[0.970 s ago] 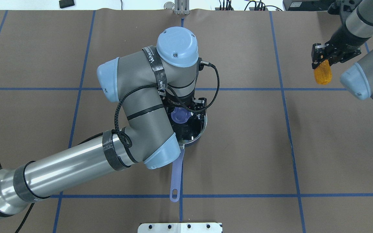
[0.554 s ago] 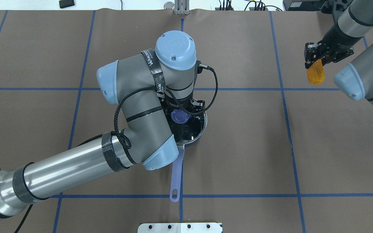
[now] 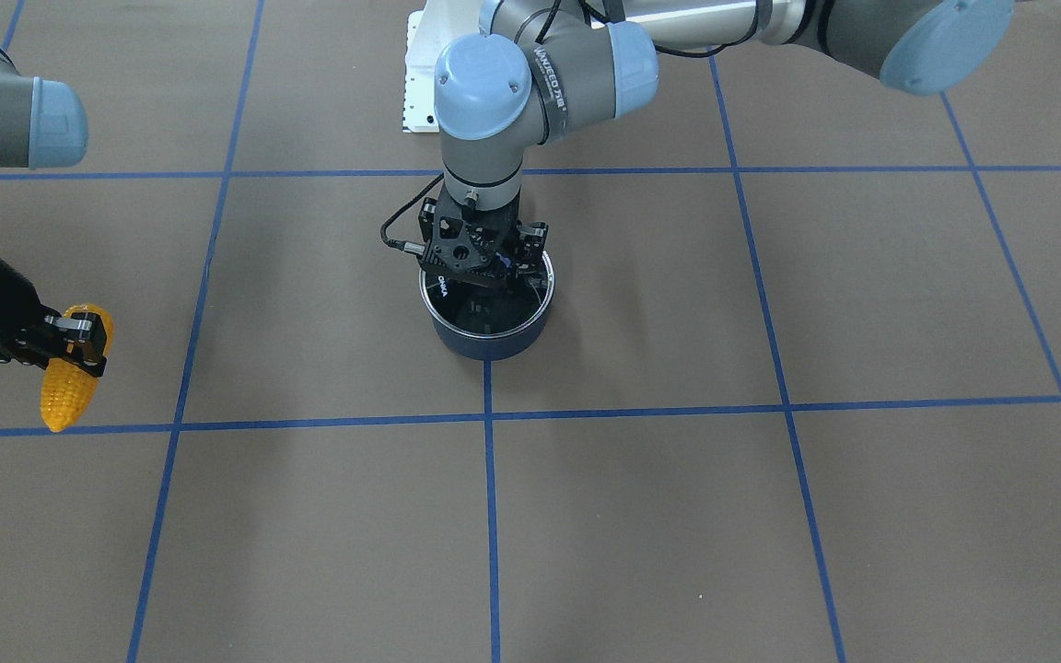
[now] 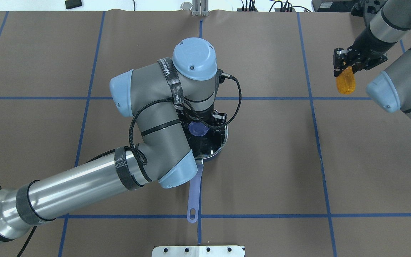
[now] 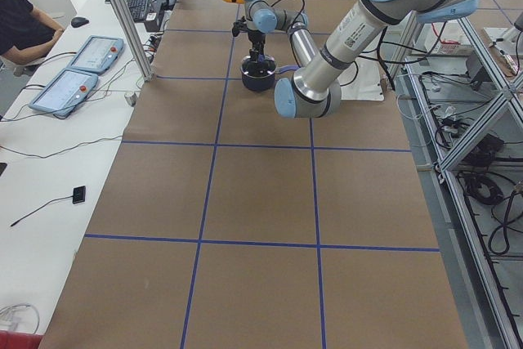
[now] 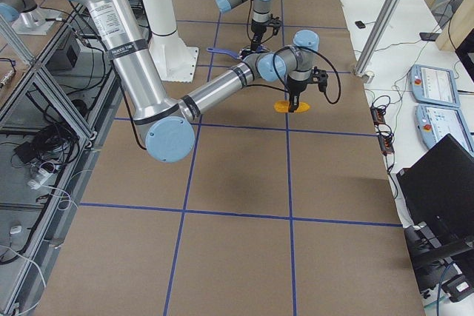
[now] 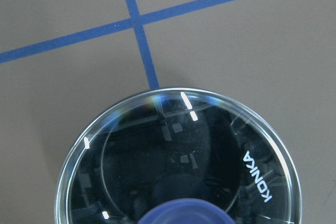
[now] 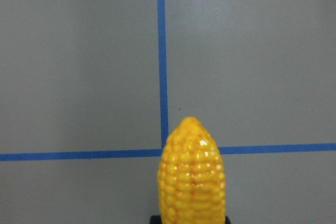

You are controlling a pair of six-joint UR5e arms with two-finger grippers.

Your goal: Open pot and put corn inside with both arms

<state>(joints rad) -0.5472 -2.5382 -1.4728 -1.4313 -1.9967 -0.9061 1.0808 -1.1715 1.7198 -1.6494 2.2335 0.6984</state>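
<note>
Centrally, pot (image 3: 492, 345) lidded — corn (image 4: 345, 82) outside, in right end effector (image 4: 348, 66).

Right gripper (image 4: 344, 67): displaced toward frame left and slightly up in the overhead view; it now sits farther from the right edge.
Corn (image 4: 345, 84): displaced left along with the gripper, in the upper right of the overhead frame; now closer to the vertical tape line (image 4: 308, 67).
Right arm cap (image 4: 384, 91): displaced left from the right edge.
Left arm elbow cap (image 4: 121, 92): displaced slightly right and down, left of frame centre.
Left gripper (image 3: 487, 265): its black body right of the knob (image 4: 198, 128) now sits slightly lower in the overhead frame, closer to the knob.
</note>
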